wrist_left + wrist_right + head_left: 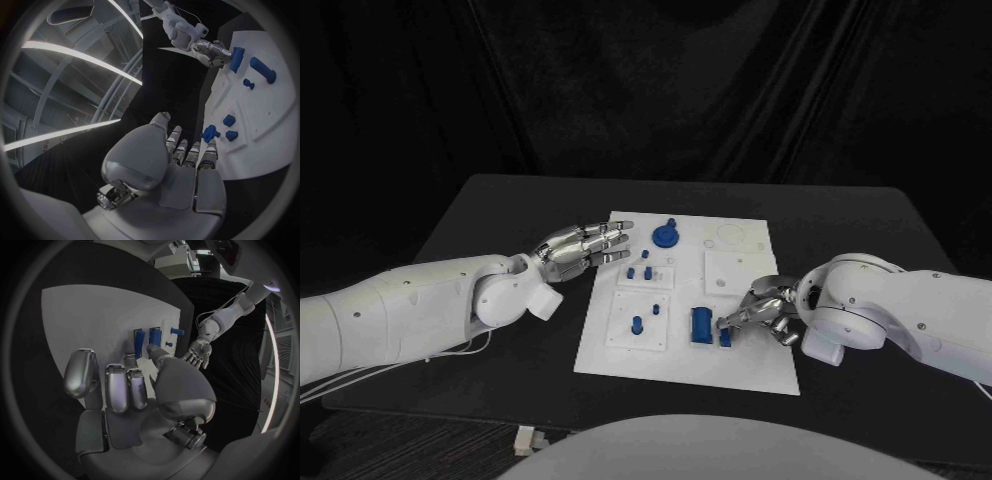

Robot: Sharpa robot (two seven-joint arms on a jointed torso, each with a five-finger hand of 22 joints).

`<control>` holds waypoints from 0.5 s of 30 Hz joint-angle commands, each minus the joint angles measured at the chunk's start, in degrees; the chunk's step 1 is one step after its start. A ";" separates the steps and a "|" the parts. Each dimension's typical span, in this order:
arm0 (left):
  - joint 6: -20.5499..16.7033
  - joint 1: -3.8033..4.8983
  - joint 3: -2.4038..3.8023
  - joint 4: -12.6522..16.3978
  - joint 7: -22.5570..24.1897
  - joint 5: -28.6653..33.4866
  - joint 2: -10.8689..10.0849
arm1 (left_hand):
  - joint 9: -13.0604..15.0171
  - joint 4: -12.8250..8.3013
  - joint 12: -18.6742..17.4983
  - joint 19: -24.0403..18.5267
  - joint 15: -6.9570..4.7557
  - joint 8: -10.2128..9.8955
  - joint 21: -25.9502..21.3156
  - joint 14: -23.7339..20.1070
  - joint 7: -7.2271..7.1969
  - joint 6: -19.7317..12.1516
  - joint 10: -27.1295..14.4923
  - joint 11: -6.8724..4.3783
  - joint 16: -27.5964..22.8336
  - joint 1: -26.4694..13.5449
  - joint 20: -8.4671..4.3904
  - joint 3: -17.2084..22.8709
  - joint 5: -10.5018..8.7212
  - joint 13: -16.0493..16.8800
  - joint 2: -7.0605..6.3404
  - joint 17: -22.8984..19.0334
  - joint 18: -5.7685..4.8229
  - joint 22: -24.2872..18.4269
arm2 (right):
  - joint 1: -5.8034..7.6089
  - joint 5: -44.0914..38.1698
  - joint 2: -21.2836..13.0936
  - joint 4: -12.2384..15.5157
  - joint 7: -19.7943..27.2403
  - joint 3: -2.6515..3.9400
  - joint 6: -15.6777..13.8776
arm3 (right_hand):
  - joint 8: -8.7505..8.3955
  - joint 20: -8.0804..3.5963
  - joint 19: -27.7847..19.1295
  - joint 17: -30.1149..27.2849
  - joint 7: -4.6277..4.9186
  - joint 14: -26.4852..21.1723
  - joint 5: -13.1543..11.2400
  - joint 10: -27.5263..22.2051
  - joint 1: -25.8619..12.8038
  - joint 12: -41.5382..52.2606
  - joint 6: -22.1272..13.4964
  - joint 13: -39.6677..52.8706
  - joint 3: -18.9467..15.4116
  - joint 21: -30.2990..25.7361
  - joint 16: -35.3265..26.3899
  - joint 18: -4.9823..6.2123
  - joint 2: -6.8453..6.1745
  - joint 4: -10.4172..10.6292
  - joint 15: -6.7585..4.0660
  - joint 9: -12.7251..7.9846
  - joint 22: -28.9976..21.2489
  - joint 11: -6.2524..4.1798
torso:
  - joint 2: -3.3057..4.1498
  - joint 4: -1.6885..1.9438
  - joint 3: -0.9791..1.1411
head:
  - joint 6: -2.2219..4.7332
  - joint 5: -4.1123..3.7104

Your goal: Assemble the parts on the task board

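White task board (733, 372) is laid mid-tabletop (877, 210), blue parts (700, 329) set on it. Right hand (764, 310) is pinched on a small blue part (726, 336); left hand (578, 246) is held open, empty, at the board's left edge.

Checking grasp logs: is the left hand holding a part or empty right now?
Empty. The left hand hovers at the task board's left edge, fingers straight and apart, nothing between them; the left wrist view shows the same.

Dim, dark surroundings; wrist views bend edges, bright light strips glare.
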 commanded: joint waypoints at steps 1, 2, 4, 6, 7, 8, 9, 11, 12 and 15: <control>0.86 -0.12 0.05 0.05 0.47 0.22 0.06 | 0.04 0.01 0.26 0.12 0.16 0.27 0.31 0.01 0.15 -0.04 -0.06 0.34 0.32 0.19 0.46 0.19 0.31 0.08 0.48 0.07 0.93 -0.07 | -0.13 -0.44 0.06 0.26 -0.77 0.04 0.96 | 0.48 0.01 -0.28 0.16 -0.05 3.30 -2.07 6.06 -0.04 0.15 -0.28 15.09 -1.29 -0.17 -0.14 0.80 -0.68 0.53 -0.28 -0.22 8.60 -0.09 | 0.03 0.02 0.00 | -0.01 0.00; 0.85 -0.12 0.05 0.05 0.48 0.22 0.05 | 0.04 0.01 0.26 0.12 0.16 0.27 0.31 0.01 0.15 -0.04 -0.06 0.34 0.32 0.19 0.46 0.19 0.31 0.08 0.48 0.07 0.93 -0.07 | -0.13 -0.47 0.04 0.29 -0.78 0.04 0.97 | 0.55 0.00 -0.27 0.12 -0.06 3.29 -2.79 6.06 -0.05 0.15 -0.30 15.09 -1.77 -0.17 -0.15 0.80 -0.68 0.77 -0.29 -0.28 8.61 -0.10 | 0.03 0.01 0.00 | -0.01 0.05; 0.85 -0.13 0.05 0.06 0.46 0.22 0.01 | 0.04 0.01 0.26 0.12 0.16 0.27 0.31 0.01 0.15 -0.04 -0.06 0.34 0.32 0.19 0.46 0.19 0.31 0.08 0.48 0.07 0.93 -0.07 | -0.14 -0.53 -0.12 0.48 -0.80 0.04 0.82 | 0.72 0.00 -0.25 0.11 -0.09 3.30 -4.05 6.06 -0.31 0.15 -0.32 15.09 -2.83 -0.18 -0.16 0.80 -0.75 1.39 -0.30 -0.38 8.61 -0.11 | 0.04 -0.02 0.01 | -0.01 0.15; 0.86 -0.14 0.05 0.05 0.44 0.22 -0.02 | 0.04 0.01 0.26 0.12 0.16 0.27 0.31 0.01 0.15 -0.04 -0.06 0.34 0.32 0.19 0.46 0.19 0.31 0.08 0.48 0.07 0.93 -0.07 | -0.13 -0.55 -0.34 0.72 -0.61 0.04 0.35 | 0.87 0.00 -0.24 0.14 -0.11 3.31 -5.18 6.06 -0.98 0.15 -0.29 15.09 -3.72 -0.19 -0.14 0.80 -0.77 2.19 -0.30 -0.43 8.62 -0.14 | 0.04 -0.02 0.01 | -0.01 0.24; 0.86 -0.14 0.05 0.06 0.43 0.22 -0.03 | 0.04 0.01 0.26 0.12 0.16 0.27 0.31 0.01 0.15 -0.04 -0.06 0.34 0.32 0.19 0.46 0.19 0.31 0.08 0.48 0.07 0.93 -0.07 | -0.13 -0.60 -0.52 0.89 -0.42 0.04 -0.07 | 0.99 -0.02 -0.20 0.20 -0.14 3.32 -5.65 6.06 -1.34 0.15 -0.29 15.09 -4.35 -0.10 -0.11 0.78 -0.66 2.81 -0.32 -0.47 8.65 -0.16 | 0.03 -0.02 0.01 | -0.01 0.30; 0.86 -0.15 0.05 0.06 0.43 0.22 -0.05 | 0.04 0.01 0.26 0.12 0.16 0.27 0.31 0.01 0.15 -0.04 -0.06 0.34 0.32 0.19 0.46 0.19 0.31 0.08 0.48 0.07 0.93 -0.07 | -0.13 -0.71 -0.69 1.06 -0.20 0.04 -0.54 | 1.07 -0.03 -0.22 0.17 -0.17 3.32 -5.76 6.06 -1.50 0.15 -0.27 15.09 -4.61 -0.20 -0.12 0.81 -0.57 3.09 -0.33 -0.48 8.63 -0.17 | 0.02 -0.02 0.01 | -0.01 0.34; 0.85 -0.15 0.05 0.06 0.43 0.22 -0.07 | 0.04 0.01 0.26 0.12 0.16 0.27 0.31 0.01 0.15 -0.04 -0.06 0.34 0.32 0.19 0.46 0.19 0.31 0.08 0.48 0.07 0.93 -0.07 | -0.12 -1.03 -1.04 1.39 0.27 0.04 -1.50 | 1.25 -0.03 -0.19 0.26 -0.22 3.34 -5.84 6.06 -2.04 0.15 -0.15 15.09 -5.10 -0.14 -0.08 0.79 -0.37 3.80 -0.37 -0.47 8.65 -0.22 | 0.01 -0.02 0.01 | -0.01 0.39; 0.82 -0.16 0.05 0.07 0.43 0.22 -0.12 | 0.04 0.01 0.26 0.12 0.16 0.27 0.31 0.01 0.15 -0.04 -0.06 0.34 0.32 0.19 0.46 0.19 0.31 0.08 0.48 0.07 0.93 -0.07 | -0.07 -1.65 -1.82 2.15 1.24 0.04 -3.33 | 1.81 -0.12 -0.14 0.38 -0.38 3.37 -5.67 6.06 -3.27 0.15 0.14 15.09 -6.13 -0.04 -0.03 0.78 0.38 5.52 -0.46 -0.39 8.69 -0.34 | -0.01 -0.01 0.01 | -0.01 0.52; 0.81 -0.16 0.05 0.07 0.44 0.22 -0.14 | 0.04 0.01 0.26 0.12 0.16 0.27 0.31 0.01 0.15 -0.04 -0.06 0.34 0.32 0.19 0.46 0.19 0.31 0.08 0.48 0.07 0.93 -0.07 | 0.00 -1.87 -2.22 2.55 1.67 0.05 -4.13 | 2.03 -0.16 -0.07 0.43 -0.44 3.37 -5.42 6.06 -3.58 0.15 0.20 15.09 -6.44 0.13 -0.01 0.74 0.76 6.16 -0.51 -0.35 8.74 -0.40 | -0.01 0.00 0.01 | -0.01 0.56; 0.74 -0.17 0.05 0.10 0.46 0.22 -0.23 | 0.07 -0.06 0.31 0.13 0.19 0.37 0.31 0.01 0.19 0.08 -0.07 0.37 0.35 0.15 0.48 0.34 0.31 0.08 0.47 0.08 0.93 -0.07 | 0.62 -2.36 -3.55 3.94 3.18 0.05 -6.60 | 2.96 -0.32 0.15 1.02 -0.70 3.50 -3.54 6.06 -5.19 0.15 0.67 15.09 -7.32 0.69 0.27 0.64 2.54 8.98 -0.69 -0.14 8.90 -0.63 | 0.00 0.00 0.01 | -0.01 0.56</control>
